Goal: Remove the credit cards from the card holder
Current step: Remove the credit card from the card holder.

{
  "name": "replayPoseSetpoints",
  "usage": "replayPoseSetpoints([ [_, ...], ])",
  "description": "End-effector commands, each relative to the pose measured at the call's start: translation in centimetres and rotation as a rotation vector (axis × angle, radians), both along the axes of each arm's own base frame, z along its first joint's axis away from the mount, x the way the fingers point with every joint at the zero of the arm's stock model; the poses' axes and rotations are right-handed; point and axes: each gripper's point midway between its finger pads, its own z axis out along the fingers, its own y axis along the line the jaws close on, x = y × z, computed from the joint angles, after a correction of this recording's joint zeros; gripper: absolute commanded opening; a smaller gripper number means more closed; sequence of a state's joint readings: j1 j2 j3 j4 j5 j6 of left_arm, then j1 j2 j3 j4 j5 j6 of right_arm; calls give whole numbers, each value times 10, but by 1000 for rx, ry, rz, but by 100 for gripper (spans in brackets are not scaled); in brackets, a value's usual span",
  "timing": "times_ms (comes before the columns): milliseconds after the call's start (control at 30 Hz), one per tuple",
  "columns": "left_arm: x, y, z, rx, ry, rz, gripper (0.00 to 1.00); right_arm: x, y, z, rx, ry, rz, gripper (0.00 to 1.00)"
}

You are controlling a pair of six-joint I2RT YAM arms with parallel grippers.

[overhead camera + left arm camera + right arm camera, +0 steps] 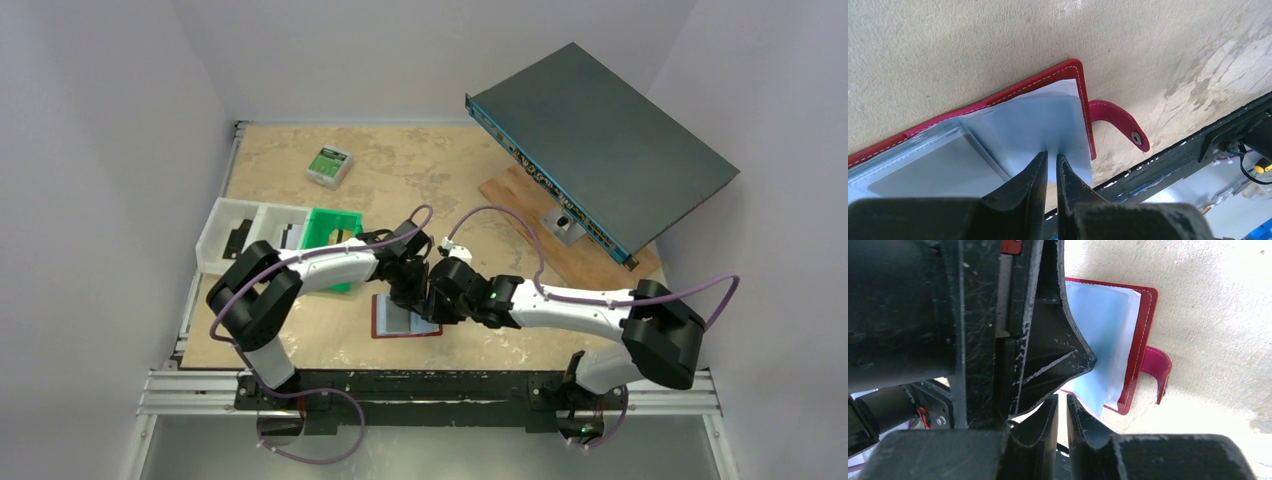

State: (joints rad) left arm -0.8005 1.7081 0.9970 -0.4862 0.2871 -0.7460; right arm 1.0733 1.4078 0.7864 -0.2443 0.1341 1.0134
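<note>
- The green bin [325,228] sits left of centre in the top view, and the left arm reaches past it.
- The left gripper [1050,159] hangs over the holder. Its fingers are almost together with a thin slit between them, tips on the pale blue pocket. I cannot tell whether they pinch the film.
- The card holder [390,318] lies open and flat on the table at lower centre of the top view, its snap tab [1118,120] splayed out. One grey card [933,175] sits inside a clear pocket.
- The right gripper [1061,402], just right of the left, is almost closed at the holder's edge, and nothing shows between its fingers.
- The step looks like getting at the first card; no card is out yet. Next, one gripper likely needs to pin the holder while the other catches a card edge and slides it out along the pocket.
</note>
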Motion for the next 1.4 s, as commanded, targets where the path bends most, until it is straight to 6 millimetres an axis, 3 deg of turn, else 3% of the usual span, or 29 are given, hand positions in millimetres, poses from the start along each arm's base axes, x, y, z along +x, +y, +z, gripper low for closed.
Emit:
replayPoseSetpoints([
  [0,13,-5,27,-51,-57,12,13,2,14,1,58,2,11,12],
  [233,16,36,41,11,-115,76,18,2,37,-10,97,31,46,13],
  [433,6,79,34,99,-136,154,20,8,47,-20,84,46,53,14],
  [567,1,99,28,136,-141,197,16,13,46,-23,93,51,39,22],
  [833,-2,102,13,149,-116,210,7,18,50,-20,97,42,48,25],
  [1233,2,90,0,123,-83,196,1,20,47,-38,63,61,44,26],
  [1367,1,92,-5,144,-71,199,0,19,42,-47,50,78,36,19],
])
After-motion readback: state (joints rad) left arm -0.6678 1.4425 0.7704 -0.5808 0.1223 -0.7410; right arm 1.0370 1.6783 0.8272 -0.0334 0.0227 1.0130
